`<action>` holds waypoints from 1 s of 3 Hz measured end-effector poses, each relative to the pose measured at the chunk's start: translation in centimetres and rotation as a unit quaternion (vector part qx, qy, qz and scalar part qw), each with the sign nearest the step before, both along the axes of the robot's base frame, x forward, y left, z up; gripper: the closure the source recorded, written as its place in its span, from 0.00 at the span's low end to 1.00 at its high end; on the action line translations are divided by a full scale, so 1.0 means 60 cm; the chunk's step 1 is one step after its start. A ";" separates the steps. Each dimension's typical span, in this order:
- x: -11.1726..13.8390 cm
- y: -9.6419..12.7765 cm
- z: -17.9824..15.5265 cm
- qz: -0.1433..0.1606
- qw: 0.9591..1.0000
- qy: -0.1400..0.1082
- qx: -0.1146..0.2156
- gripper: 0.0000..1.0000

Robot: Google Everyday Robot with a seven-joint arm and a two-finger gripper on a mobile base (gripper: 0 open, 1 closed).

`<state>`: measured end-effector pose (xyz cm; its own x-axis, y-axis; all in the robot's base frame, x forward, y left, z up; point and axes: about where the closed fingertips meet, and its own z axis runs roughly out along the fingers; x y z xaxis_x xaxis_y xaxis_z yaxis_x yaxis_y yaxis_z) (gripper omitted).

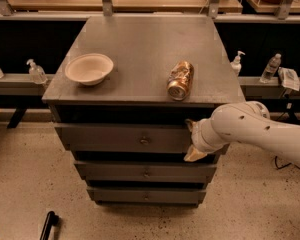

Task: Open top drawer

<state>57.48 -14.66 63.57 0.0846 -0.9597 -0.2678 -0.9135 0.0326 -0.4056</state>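
The top drawer is the widest grey drawer front under the cabinet top, with a small round metal knob at its middle. It stands slightly proud of the two narrower drawers below it. My gripper is at the right end of the top drawer's front, to the right of the knob, on the end of my white arm that comes in from the right. One tan finger points down over the drawer's lower edge.
On the grey cabinet top lie a white bowl at the left and a gold can on its side near the front edge. Bottles stand on side shelves. A black object lies on the floor.
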 end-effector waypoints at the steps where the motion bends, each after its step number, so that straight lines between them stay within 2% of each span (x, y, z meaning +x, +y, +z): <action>1: 0.000 0.000 0.006 0.000 1.000 0.000 0.000 0.64; 2: 0.000 0.000 0.025 0.000 1.000 0.000 0.000 0.95; 3: 0.000 0.000 0.028 0.000 1.000 0.000 0.000 1.00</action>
